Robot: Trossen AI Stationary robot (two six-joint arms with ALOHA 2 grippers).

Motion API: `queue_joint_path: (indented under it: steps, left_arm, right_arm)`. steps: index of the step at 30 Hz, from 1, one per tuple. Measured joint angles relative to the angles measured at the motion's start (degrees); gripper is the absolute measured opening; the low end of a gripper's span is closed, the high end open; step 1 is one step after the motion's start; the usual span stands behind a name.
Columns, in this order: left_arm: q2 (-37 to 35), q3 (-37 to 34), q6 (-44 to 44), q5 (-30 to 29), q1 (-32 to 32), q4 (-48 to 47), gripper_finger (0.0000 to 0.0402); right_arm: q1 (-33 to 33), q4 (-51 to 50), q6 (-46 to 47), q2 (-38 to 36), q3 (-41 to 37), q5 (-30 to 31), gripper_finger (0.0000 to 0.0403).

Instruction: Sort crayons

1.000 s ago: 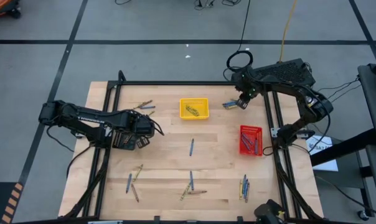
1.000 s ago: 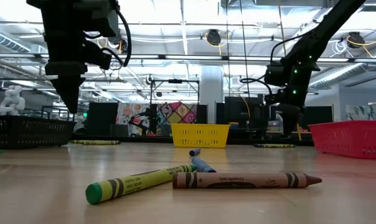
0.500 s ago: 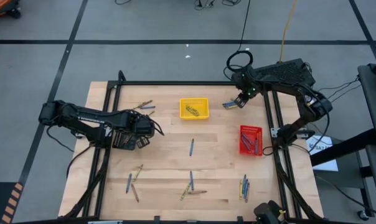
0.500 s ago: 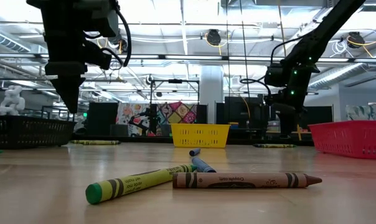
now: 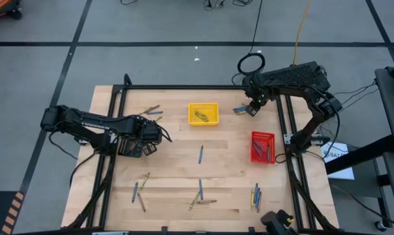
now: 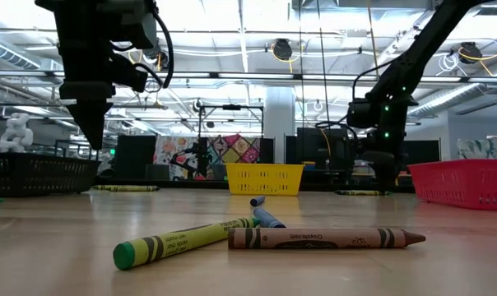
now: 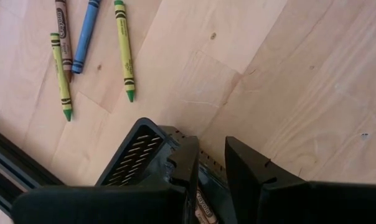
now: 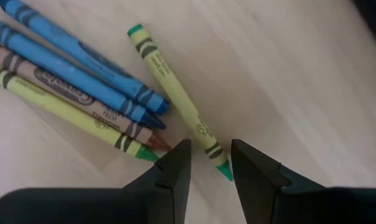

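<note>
Brown crayon [image 6: 322, 238] label readable, right tool [image 8: 208, 163] open over yellow-green crayon [image 8: 175, 94]

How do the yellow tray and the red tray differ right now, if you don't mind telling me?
The yellow tray sits at the table's far middle; the red tray sits near the right edge. The yellow tray holds yellow-green crayons; the red tray holds several blue-looking ones. Both are small, open-topped and lie flat on the wood.
</note>
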Motion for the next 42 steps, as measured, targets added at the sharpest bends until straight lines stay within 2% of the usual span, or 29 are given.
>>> queue_joint_path:
  steps: [10,18,34,42]
  left_arm:
    - [0.0,0.0,0.1,0.0,0.0,0.0,0.007]
    - [0.0,0.0,0.1,0.0,0.0,0.0,0.007]
    - [0.0,0.0,0.5,0.0,0.0,0.0,0.007]
    - [0.0,0.0,0.3,0.0,0.0,0.0,0.007]
  right_arm:
    - [0.2,1.4,-0.6,0.9,0.1,0.3,0.0097]
    - [0.2,1.1,0.6,0.9,0.1,0.9,0.0009]
    - [1.0,0.9,12.1,0.9,0.1,1.8,0.0001]
    - [1.7,0.5,14.0,-3.2,1.0,1.8,0.0]
